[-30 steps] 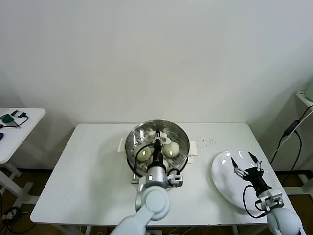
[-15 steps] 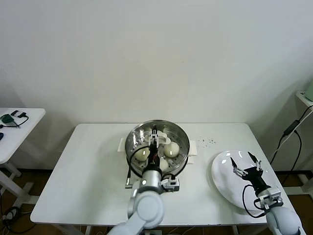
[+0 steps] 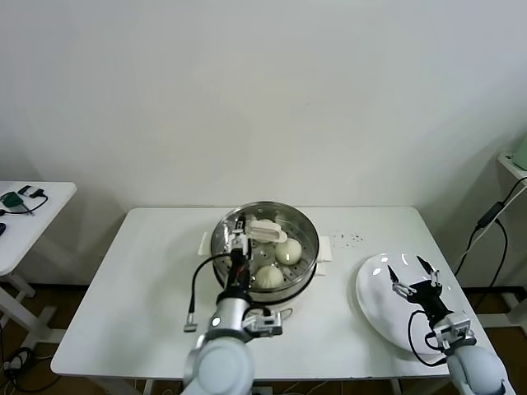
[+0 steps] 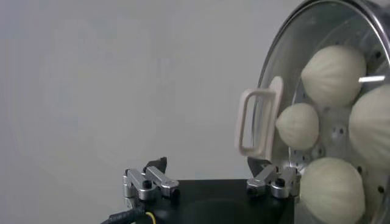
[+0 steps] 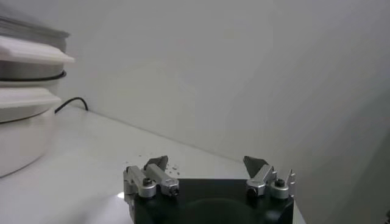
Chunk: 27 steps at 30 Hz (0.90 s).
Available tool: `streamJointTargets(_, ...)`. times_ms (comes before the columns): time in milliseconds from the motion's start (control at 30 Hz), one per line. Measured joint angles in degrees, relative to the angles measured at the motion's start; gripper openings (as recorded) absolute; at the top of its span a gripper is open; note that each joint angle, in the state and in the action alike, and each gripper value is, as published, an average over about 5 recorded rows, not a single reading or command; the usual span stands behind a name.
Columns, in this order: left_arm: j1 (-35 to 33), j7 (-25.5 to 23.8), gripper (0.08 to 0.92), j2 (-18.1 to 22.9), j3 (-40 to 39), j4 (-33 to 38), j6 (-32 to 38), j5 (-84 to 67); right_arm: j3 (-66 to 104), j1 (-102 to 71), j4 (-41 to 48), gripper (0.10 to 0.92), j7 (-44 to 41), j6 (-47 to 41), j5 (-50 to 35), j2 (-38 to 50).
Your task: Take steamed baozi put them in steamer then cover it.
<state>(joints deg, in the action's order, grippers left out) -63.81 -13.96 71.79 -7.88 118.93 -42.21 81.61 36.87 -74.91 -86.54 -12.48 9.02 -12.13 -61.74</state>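
The steamer (image 3: 306,233) stands mid-table with the cover (image 3: 296,220) lying on it, its white handle (image 3: 268,230) on top. Baozi (image 3: 288,251) show through the glass; in the left wrist view the handle (image 4: 256,115) and four baozi (image 4: 334,67) show under the cover (image 4: 286,55). My left gripper (image 3: 237,240) is open and empty just left of the handle, over the steamer's left part; in its own wrist view (image 4: 206,165) nothing is between its fingers. My right gripper (image 3: 414,276) is open and empty above the white plate (image 3: 387,317).
The flat white plate lies at the table's right front, partly over the edge. Dark specks (image 3: 350,239) dot the table right of the steamer. A side table (image 3: 25,218) with small items stands far left. The steamer's white base shows in the right wrist view (image 5: 21,131).
My left gripper has moved left, off the cover's handle, and its arm has swung left. The cover stays on the steamer. The right arm has not moved.
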Motion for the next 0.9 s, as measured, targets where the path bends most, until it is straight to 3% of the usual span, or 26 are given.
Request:
streamJointTargets(267, -7.0, 9.2, 0.823, -2.3, 7.2, 4.0, 0.0, -12.0, -0.2, -0.2, -0.5, 0.823, 0.0, -0.3, -0.2, -0.2)
streamJointTargets(533, -15.1, 19.8, 0.823, -0.6, 18.6, 5.0, 1.2, -29.7, -0.3, -0.5, -0.9, 0.823, -0.3, -0.2, -0.4, -0.6)
streamJointTargets(667, -19.1, 23.0, 0.823, 1.6, 24.7, 5.0, 6.7, -39.2, 0.0, -0.9, -1.1, 0.823, -0.5, 0.1, -0.7, -0.8)
streamJointTargets(900, -24.5, 25.7, 0.823, 5.3, 33.6, 2.7, 23.4, -55.9, -0.1, -1.8, -1.7, 0.823, -1.1, 0.8, -1.4, -1.0)
